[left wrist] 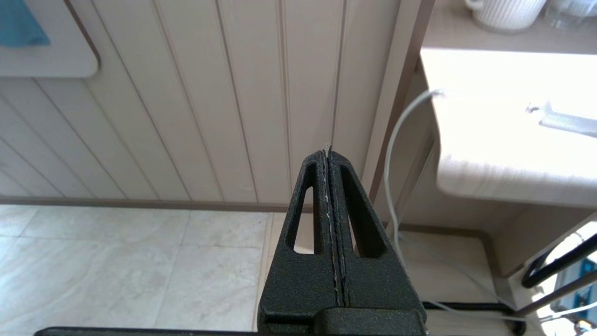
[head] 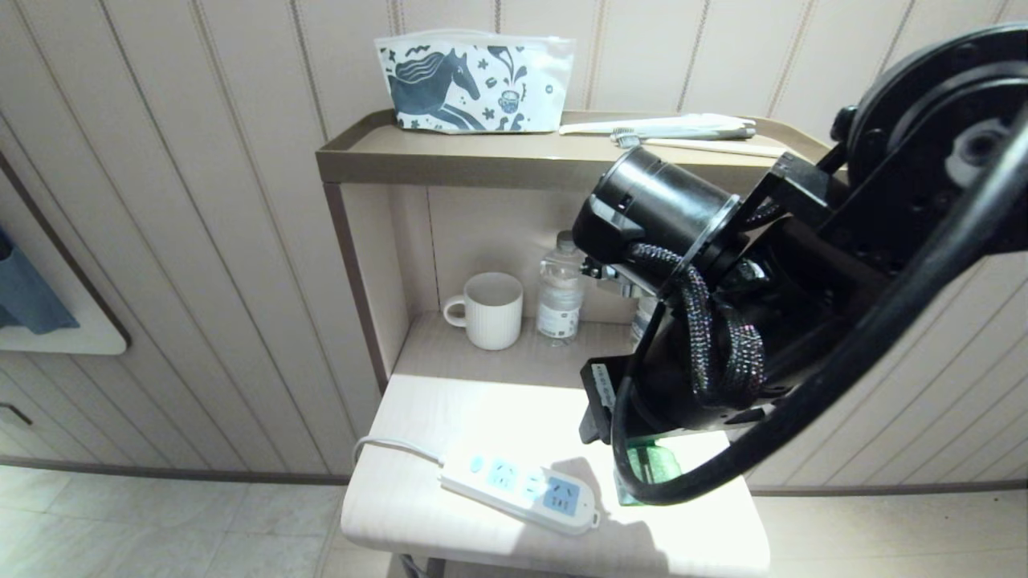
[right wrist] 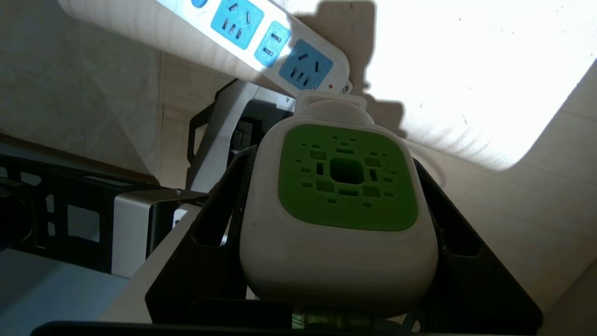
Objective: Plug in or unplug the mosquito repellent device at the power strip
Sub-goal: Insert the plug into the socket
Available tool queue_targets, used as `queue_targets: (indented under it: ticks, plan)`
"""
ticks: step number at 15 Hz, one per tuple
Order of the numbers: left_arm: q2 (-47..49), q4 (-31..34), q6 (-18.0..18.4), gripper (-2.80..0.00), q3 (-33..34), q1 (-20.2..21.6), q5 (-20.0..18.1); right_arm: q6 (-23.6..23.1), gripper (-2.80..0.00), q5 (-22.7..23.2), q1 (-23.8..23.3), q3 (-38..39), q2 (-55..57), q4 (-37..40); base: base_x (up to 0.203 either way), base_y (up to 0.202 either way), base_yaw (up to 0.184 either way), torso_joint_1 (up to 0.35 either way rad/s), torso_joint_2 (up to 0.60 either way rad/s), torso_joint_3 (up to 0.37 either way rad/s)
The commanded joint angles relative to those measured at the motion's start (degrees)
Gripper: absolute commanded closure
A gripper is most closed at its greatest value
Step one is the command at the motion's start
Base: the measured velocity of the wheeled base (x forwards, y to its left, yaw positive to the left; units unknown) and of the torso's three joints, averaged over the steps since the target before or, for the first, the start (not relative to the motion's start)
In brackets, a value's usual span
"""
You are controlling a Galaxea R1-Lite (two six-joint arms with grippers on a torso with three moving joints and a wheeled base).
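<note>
1. On the pale lower shelf (head: 450,417) of the stand in front of us lies the power strip (head: 522,490), flat and near the front edge, its light-blue socket faces turned up and all of them bare.
2. Its white cord (head: 393,446) leaves the end on our left and drops over the shelf's edge.
3. Our right gripper (right wrist: 340,224) is clamped on the mosquito repellent device (right wrist: 338,205), one black finger on each side of its white head; the green vented face points toward the wrist camera.
4. From the right wrist view, the device sits beyond the end of the strip, not seated in any socket.
5. From the head view, our right arm (head: 723,321) covers most of the device; only a bit of its green bottle shows beneath the arm, over the shelf just to the right of the strip.
6. Our left gripper (left wrist: 329,186) is held nearly level in front of the stand, off to its left, with the fingers pressed together and nothing between them.
7. Further back on the same shelf stand a ribbed white mug (head: 490,309) and a clear water bottle (head: 560,289), side by side.
8. Up on the top shelf (head: 482,156) sit a horse-print pouch (head: 474,80) and a toothbrush (head: 691,143).
</note>
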Motion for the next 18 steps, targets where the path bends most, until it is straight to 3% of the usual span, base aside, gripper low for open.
queue_targets:
  ticks: [1, 8, 11, 18]
  plan:
    - [0.02, 0.04, 0.03, 0.0, -0.01, 0.02, -0.02, 0.14, 0.0, 0.66, -0.22, 0.06, 2.14, 0.34, 0.0, 0.0, 0.0, 0.251, -0.54, -0.303]
    - [0.02, 0.01, 0.03, 0.0, -0.01, 0.02, -0.02, 0.2, 0.0, 2.3, -1.12, -0.51, 4.92, 0.25, 0.0, 0.0, 0.0, 0.259, -0.55, -0.293]
    - [0.02, 0.01, 0.03, 0.0, -0.01, 0.02, -0.02, 0.12, 0.0, 2.68, -2.24, -0.17, 7.95, 0.11, 0.0, 0.0, 0.0, 0.054, -0.1, -0.056]
    - [0.02, 0.01, 0.03, 0.0, -0.01, 0.02, -0.02, 0.02, 0.0, 10.45, -6.05, -1.48, 18.99, -2.57, 0.0, 0.0, 0.0, 0.0, 0.0, 0.0]
